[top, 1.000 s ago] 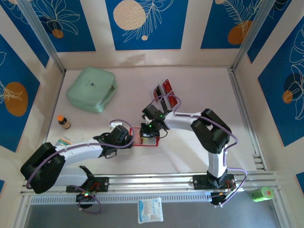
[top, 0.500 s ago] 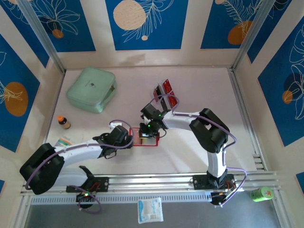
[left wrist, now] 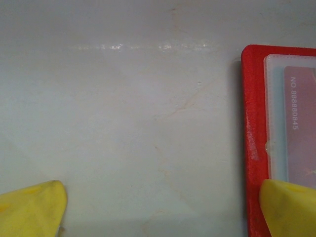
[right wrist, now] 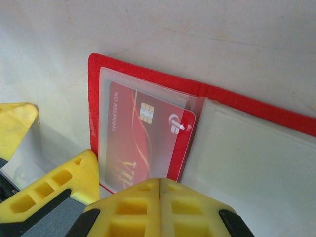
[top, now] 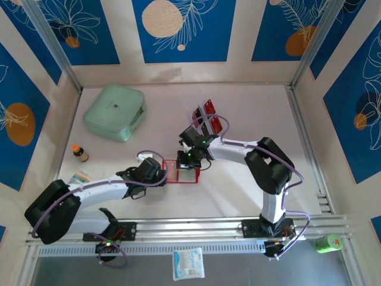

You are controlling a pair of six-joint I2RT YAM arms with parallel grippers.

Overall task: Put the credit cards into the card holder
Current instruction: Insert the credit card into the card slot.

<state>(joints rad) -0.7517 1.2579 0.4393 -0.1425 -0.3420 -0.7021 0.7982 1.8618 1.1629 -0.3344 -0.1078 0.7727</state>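
As you look down, card holder (top: 171,171): open on worktop (top: 226,199).
Credit card (right wrist: 143,138): in clear sleeve (right wrist: 111,98).
L claw (left wrist: 158,210): spread, at holder's edge.
R claw (right wrist: 160,190): pressed together over card.

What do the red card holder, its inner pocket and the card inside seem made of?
Card holder: matte red, perhaps faux leather or plastic. Credit card: glossy printed plastic, apparently, with a metallic chip. Pocket: milky translucent plastic; the card shows through.

The left arm (top: 95,190) stretches low toward the middle, and the right arm (top: 238,152) bends back to meet it. The left gripper (left wrist: 158,212) gapes wide, its yellow fingertips (left wrist: 30,207) far apart. The right gripper (right wrist: 160,185) is pinched closed, tips together.
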